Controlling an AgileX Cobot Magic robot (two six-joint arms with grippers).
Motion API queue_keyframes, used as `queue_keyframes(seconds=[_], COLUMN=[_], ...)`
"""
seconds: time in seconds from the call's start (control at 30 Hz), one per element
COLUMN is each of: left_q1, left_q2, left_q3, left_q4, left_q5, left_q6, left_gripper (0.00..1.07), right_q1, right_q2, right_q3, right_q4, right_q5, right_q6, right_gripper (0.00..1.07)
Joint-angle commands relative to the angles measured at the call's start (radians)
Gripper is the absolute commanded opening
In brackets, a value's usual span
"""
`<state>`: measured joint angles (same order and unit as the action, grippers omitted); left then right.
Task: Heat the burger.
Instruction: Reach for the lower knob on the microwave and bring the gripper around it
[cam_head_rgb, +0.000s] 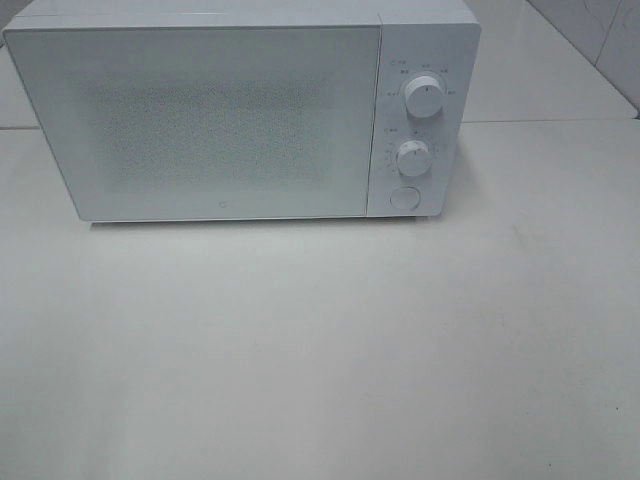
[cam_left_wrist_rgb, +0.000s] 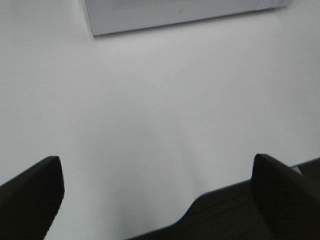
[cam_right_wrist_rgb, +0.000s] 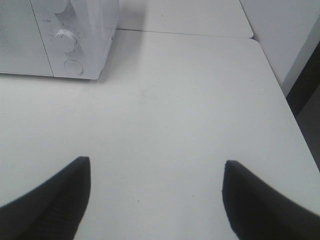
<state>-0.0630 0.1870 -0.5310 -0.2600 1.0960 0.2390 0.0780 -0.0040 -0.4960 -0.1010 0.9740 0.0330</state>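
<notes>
Burger not in view in any camera, so its direction from either claw and its long axis can't be given; it may sit behind the closed door of the white microwave, but the speckled panel shows nothing through it. The microwave fills the upper half of the high view, long side running left to right, with the control strip at its right end: upper dial, lower dial, round button below them. Left claw has jaws spread wide with nothing between them, hanging over bare white table, the door's lower edge ahead of it. Right claw is also spread and empty, with the dials and button ahead of it and off to one side. My read is that the right arm is nearer the controls and the left nearer the door. Writing: tiny marks ring both dials, and a small logo mark sits at the door's bottom centre — all too small to read.
</notes>
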Motion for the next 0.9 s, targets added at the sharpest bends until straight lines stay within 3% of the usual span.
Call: queue_keyframes(seconds=[0.03,0.07,0.17,0.9], left_q1=[0.034,0.087,0.147,0.157], left_q2=[-0.066,-0.128,-0.205,-0.212], left_q3=[0.007,0.007,0.007,0.007], left_q4=[-0.013,-0.014,-0.014,-0.016], left_q5=[-0.009,-0.009,-0.009,-0.01], left_q6=[-0.006,-0.006,-0.006,-0.006], left_gripper=[0.94,0.94,0.94,0.94], right_q1=[-0.004,-0.004,-0.004,-0.004], right_q2=[-0.025,-0.025,-0.025,-0.025], right_q3=[0.002,0.002,0.002,0.002], right_q4=[0.002,0.002,0.002,0.002], right_q5=[-0.015,-0.015,-0.015,-0.015], right_q6=[0.002,0.002,0.002,0.004], right_gripper=[0.7,0.7,0.7,0.7])
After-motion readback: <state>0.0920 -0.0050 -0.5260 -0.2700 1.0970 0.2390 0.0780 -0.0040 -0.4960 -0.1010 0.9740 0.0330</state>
